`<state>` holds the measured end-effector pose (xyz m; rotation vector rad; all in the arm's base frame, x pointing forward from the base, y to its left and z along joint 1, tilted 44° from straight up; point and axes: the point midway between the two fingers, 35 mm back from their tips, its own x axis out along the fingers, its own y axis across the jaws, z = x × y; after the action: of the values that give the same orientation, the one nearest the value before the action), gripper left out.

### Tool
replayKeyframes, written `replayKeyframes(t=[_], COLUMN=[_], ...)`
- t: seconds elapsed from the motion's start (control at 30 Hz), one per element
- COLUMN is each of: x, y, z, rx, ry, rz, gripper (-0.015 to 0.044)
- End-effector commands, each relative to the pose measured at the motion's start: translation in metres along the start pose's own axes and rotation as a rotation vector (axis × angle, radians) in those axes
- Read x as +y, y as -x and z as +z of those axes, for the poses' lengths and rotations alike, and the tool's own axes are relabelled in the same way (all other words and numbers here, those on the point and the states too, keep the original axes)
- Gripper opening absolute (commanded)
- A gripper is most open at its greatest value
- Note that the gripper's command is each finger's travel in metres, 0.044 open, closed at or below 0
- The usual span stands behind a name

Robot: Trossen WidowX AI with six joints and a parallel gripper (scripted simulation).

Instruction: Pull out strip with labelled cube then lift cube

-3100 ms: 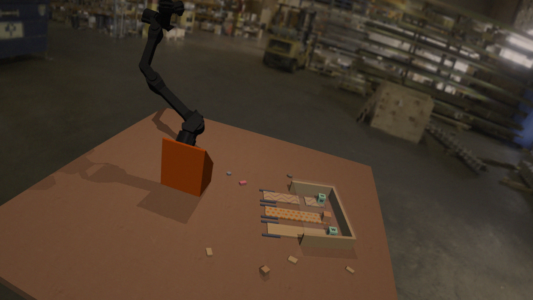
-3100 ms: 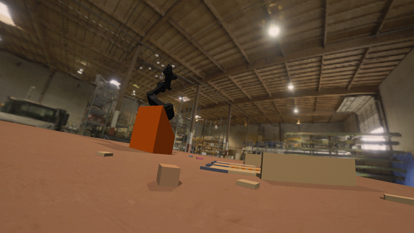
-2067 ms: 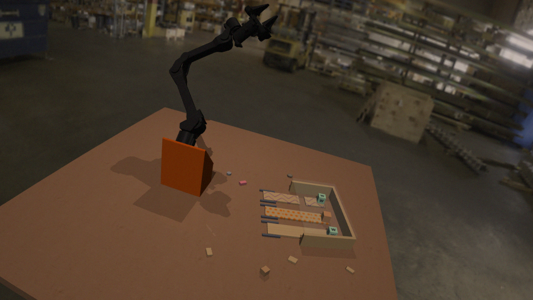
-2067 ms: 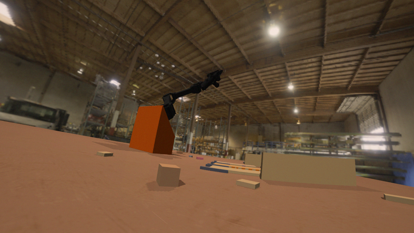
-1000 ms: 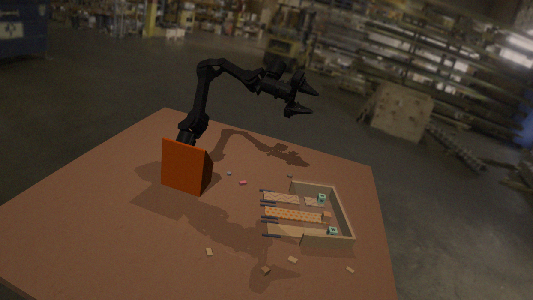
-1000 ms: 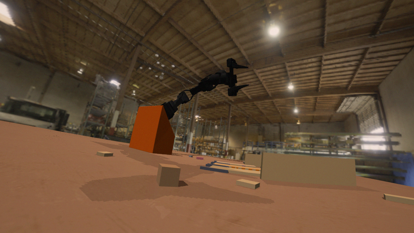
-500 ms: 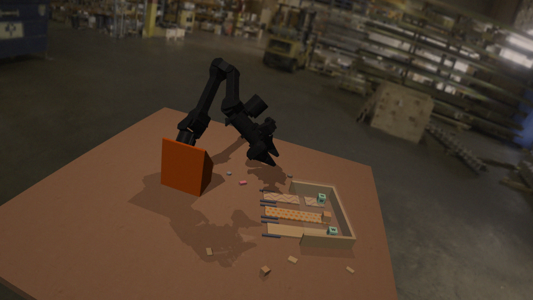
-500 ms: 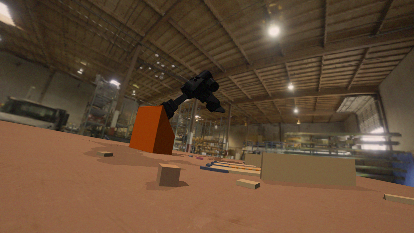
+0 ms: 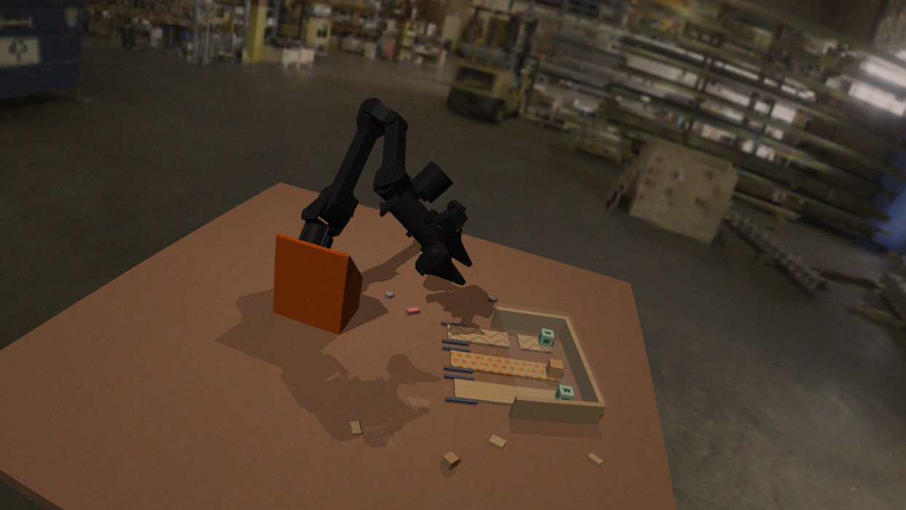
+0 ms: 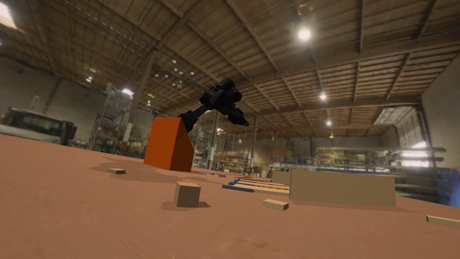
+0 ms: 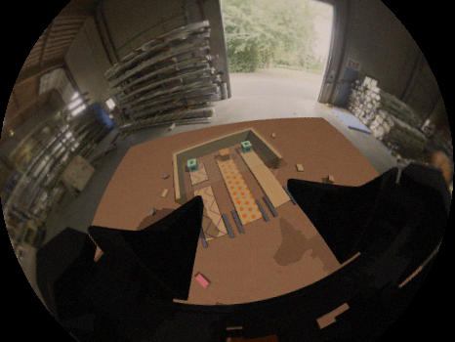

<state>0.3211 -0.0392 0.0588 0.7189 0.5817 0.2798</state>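
Our tool (image 9: 468, 274) (image 10: 247, 124) (image 11: 246, 192) hangs wide apart with nothing between its fingers, above the tabletop (image 9: 209, 355) (image 10: 96, 219) (image 11: 146, 168). Beyond it lies the plain strip (image 9: 484, 392) (image 10: 271, 191) (image 11: 266, 180), unbroken (the zigzag one has a gap), bearing the labelled cube (image 9: 564, 392) (image 11: 246, 146) at its far end inside the low walls. We judge the strip thin, light and stiff, best gripped across its near end between the rails and drawn gently, lest the cube slip; the cube we'd take by opposite sides.

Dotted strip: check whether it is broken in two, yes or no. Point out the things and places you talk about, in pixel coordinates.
No, the dotted strip (image 9: 494, 364) (image 11: 238, 192) runs unbroken to the plain wooden cube (image 9: 555, 368) (image 11: 224, 154).
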Motion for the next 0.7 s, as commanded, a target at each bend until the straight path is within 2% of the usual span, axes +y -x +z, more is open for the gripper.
replayKeyframes(t=[0.0,0.23,0.33,0.67], x=[0.0,0.0,-0.008,-0.059], y=[0.0,0.0,-0.01,-0.072], z=[-0.001,-0.001,0.004,0.012], rx=[0.002,0.002,0.045,0.363], ry=[-0.006,-0.006,0.005,0.083], rz=[0.004,0.004,-0.011,-0.058], gripper=[0.04,0.04,0.0321,0.0059])
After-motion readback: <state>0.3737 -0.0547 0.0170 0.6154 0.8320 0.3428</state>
